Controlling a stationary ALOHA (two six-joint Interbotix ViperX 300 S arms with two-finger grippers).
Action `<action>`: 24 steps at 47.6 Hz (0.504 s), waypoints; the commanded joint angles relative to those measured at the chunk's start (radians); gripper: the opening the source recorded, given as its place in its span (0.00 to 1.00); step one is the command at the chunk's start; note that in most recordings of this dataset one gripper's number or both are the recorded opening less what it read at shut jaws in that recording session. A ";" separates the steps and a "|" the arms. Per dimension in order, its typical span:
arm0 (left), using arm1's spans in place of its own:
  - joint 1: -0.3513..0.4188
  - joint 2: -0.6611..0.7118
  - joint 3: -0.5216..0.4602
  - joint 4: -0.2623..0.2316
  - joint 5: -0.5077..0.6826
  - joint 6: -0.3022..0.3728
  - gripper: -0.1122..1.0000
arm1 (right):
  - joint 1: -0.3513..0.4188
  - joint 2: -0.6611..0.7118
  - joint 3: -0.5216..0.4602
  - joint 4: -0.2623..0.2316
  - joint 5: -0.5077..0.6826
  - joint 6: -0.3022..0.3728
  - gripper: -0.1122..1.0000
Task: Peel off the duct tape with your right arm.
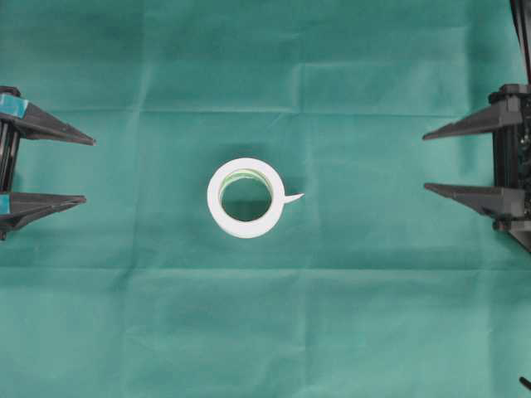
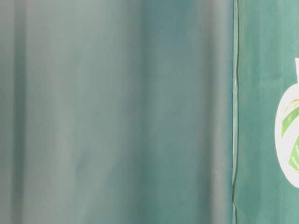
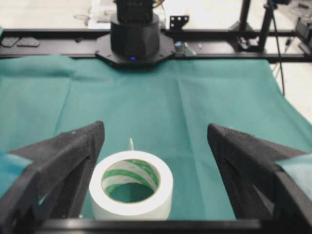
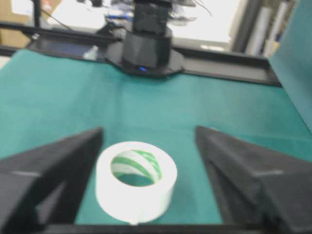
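Observation:
The duct tape [image 1: 246, 198] is a white roll lying flat in the middle of the green cloth, with a green-striped core and a short loose tab [image 1: 293, 197] sticking out on its right side. Both wrist views also show the duct tape [image 3: 131, 190] [image 4: 135, 180], standing free between the fingers and ahead of them. My left gripper [image 1: 90, 170] is at the left edge, open, with nothing between its fingers. My right gripper [image 1: 425, 161] is at the right edge, open and empty too. Both are well clear of the roll.
The green cloth [image 1: 265, 332] covers the whole table with shallow fold creases. Opposite arm bases [image 3: 135, 36] [image 4: 146, 44] stand at the far edge in the wrist views. The table-level view shows blurred cloth and part of the roll [image 2: 289, 135].

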 commanded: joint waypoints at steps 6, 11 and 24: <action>-0.002 0.003 -0.011 -0.002 -0.009 0.000 0.99 | -0.002 0.006 -0.009 -0.002 -0.017 0.002 0.77; -0.002 0.014 -0.015 -0.002 -0.018 0.000 0.99 | -0.002 0.008 -0.011 -0.002 -0.017 0.002 0.77; -0.002 0.107 -0.037 -0.002 -0.133 0.000 0.99 | -0.002 0.034 -0.012 -0.002 -0.025 0.002 0.77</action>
